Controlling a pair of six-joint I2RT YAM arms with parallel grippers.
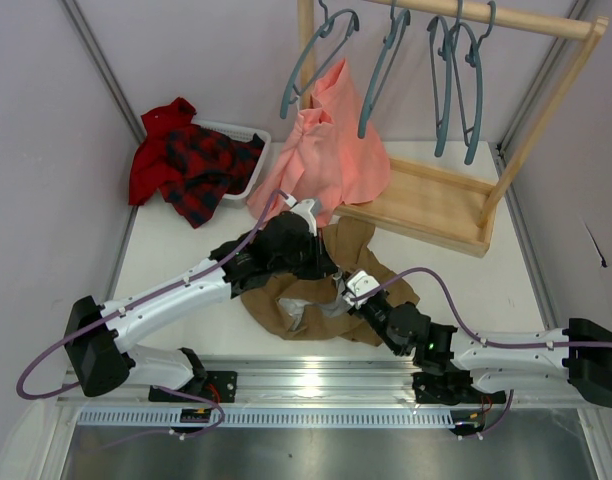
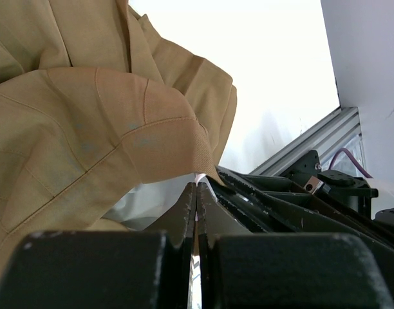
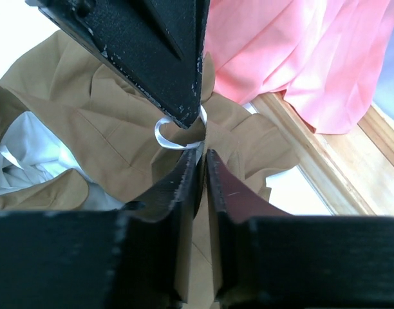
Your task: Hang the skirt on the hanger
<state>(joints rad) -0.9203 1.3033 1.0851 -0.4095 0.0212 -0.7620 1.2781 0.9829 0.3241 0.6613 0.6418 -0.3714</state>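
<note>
The khaki skirt [image 1: 321,295] lies crumpled on the table between the arms, its white lining showing. My left gripper [image 1: 333,270] is shut at a raised fold of the skirt [image 2: 87,129], and a thin white loop shows between its tips [image 2: 197,185]. My right gripper [image 1: 352,290] is shut on the same fold of the skirt [image 3: 87,129], its tips [image 3: 203,156] just below the left gripper's fingers [image 3: 165,64] and the white loop [image 3: 166,138]. Several grey-blue hangers [image 1: 311,65] hang empty on the rack rail at the back.
The wooden rack [image 1: 436,200] stands at the back right. A salmon-pink garment [image 1: 331,150] is draped over its base and also shows in the right wrist view [image 3: 300,58]. A red-and-black plaid garment [image 1: 191,160] spills from a white basket [image 1: 248,135] at the back left.
</note>
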